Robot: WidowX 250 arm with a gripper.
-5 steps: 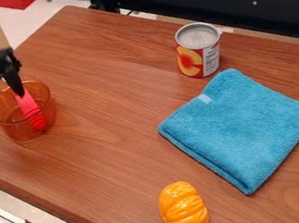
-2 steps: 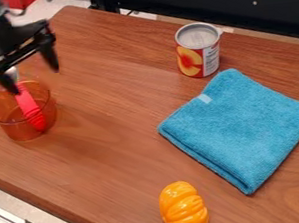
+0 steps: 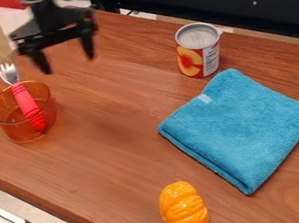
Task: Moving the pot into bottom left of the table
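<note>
The gripper (image 3: 68,64) hangs over the back left part of the table (image 3: 123,156), open, its two fingers well apart and nothing between them. Lower and to the left of it stands a see-through orange pot (image 3: 11,129), upright near the table's left side. A fork with a red handle (image 3: 26,102) leans inside the pot, tines up and sticking out past the rim. The gripper and the pot are apart.
A fruit can (image 3: 199,53) stands at the back right. In front of it lies a folded blue towel (image 3: 241,126). An orange pumpkin-like piece (image 3: 183,209) sits near the front edge.
From above the pot at the left, the gripper has moved right and toward the back, showing the fork's tines. Pot, can, towel and orange piece have stayed put.
</note>
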